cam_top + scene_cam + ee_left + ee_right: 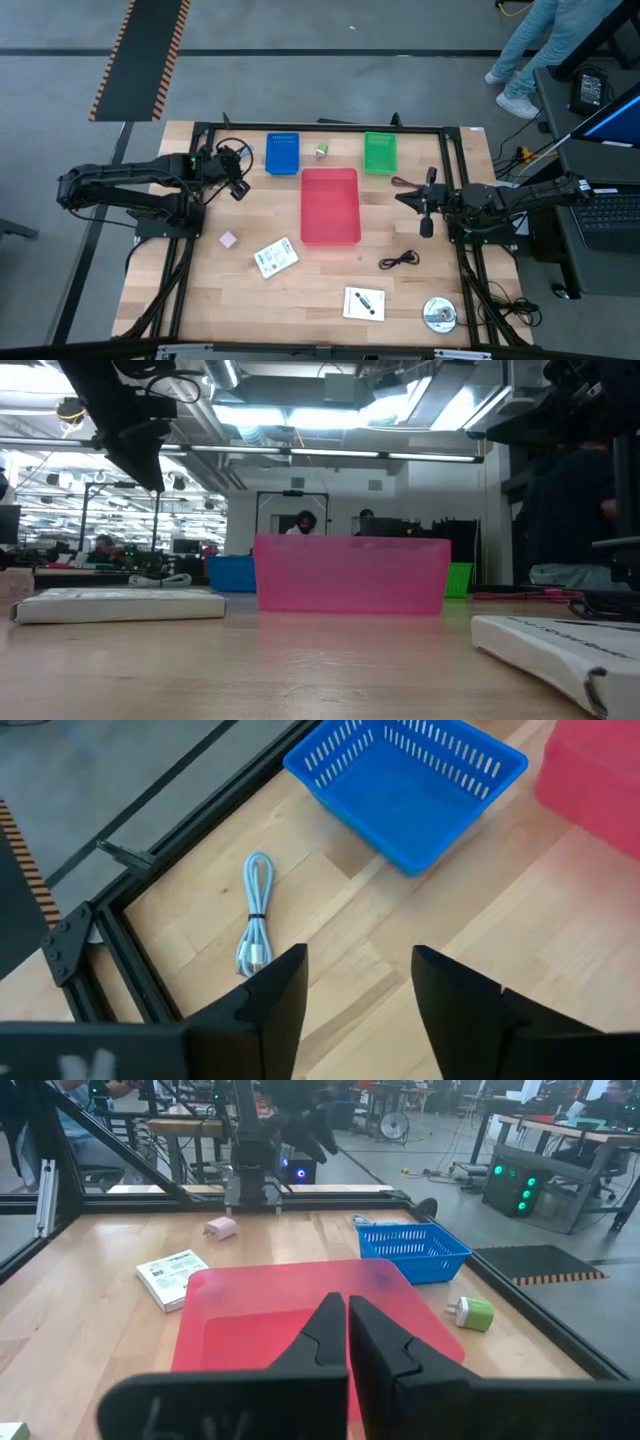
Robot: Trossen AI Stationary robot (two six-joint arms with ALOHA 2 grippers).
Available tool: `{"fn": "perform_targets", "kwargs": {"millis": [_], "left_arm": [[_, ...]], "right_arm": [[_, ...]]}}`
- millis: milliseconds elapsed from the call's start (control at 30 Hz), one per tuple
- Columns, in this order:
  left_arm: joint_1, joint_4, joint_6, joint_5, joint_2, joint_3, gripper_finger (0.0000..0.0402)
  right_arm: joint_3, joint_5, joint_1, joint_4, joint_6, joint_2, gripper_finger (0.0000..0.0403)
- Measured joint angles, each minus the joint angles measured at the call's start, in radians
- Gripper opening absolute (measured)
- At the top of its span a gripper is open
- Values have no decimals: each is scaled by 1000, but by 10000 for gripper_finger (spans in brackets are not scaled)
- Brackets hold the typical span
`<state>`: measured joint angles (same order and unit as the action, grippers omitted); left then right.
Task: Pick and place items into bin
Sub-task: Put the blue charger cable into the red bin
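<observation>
Left gripper open, fingers parted with nothing between them, hovering over bare wood at the table's far-left corner. Just beyond its fingertips a coiled light-blue cable lies flat on the table near the frame rail, outside any tray. Blue tray sits a bit farther on, red bin beside that.

Right gripper shut, fingers pressed together, holding nothing, parked at the right side of the red bin.

Items on the table, near edge first: silver disc, white card with black part, black coiled cable, white-green packet, pink block. Farther back: reddish cable near the right gripper, green-white plug between blue tray and green tray. Red bin looks empty in the high view.
</observation>
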<state>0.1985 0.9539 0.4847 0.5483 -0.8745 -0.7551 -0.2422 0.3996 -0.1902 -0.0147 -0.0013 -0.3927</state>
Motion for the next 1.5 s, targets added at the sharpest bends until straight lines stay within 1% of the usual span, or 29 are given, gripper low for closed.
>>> {"fn": "perform_targets", "kwargs": {"millis": [167, 300, 400, 467, 833, 967, 1133, 1500], "left_arm": [[0, 0, 4, -12, -5, 0, 187], [13, -2, 66, -91, -12, 0, 184], [61, -1, 102, -160, -26, 0, 183], [101, 0, 101, -179, -51, 0, 183], [323, -16, -111, -183, -190, 0, 183], [388, -33, -173, -222, -230, 0, 183], [455, -135, -276, -281, -271, 0, 182], [590, -201, -369, -282, -403, 0, 182]], "right_arm": [[0, 0, 0, 0, 0, 0, 1], [0, 0, 0, 0, 0, 0, 1], [0, 0, 0, 0, 4, 0, 1], [0, 0, 0, 0, 27, 0, 1], [0, 0, 0, 0, 67, 0, 0], [0, 0, 0, 0, 71, 0, 0], [0, 0, 0, -1, 74, 0, 0], [0, 0, 0, -2, 101, 0, 0]]}}
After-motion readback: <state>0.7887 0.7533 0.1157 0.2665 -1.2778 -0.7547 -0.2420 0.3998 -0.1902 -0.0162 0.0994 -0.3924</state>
